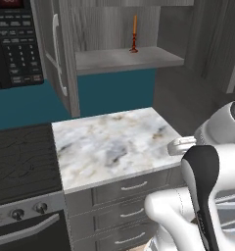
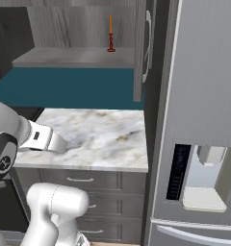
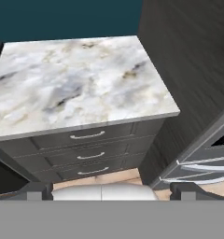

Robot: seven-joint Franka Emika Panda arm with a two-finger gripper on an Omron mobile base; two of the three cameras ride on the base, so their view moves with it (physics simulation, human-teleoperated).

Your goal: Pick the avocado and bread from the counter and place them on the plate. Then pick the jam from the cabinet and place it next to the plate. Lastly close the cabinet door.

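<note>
Progress looks nil: counter (image 1: pixel 114 142) bare; cabinet door (image 1: pixel 60 54) open; gripper (image 3: pixel 111 190) fingers spread wide, holding nothing; every pick and the door closing remain.

A: From my feed the counter (image 1: pixel 114 142) looks like smooth veined marble, kinda matt.

B: Yep. I see grey wood grain on the cabinet (image 1: pixel 124 59), its door (image 1: pixel 65 59) handle is shiny metal. Fridge (image 2: pixel 204 96) looks brushed steel.

Kitchen, rendered: marble counter (image 1: pixel 114 142) w/ drawers (image 1: pixel 124 206) below, black stove (image 1: pixel 21 157), microwave (image 1: pixel 14 41), open wall cabinet (image 1: pixel 124 59), fridge (image 2: pixel 204 120) w/ dispenser.
</note>
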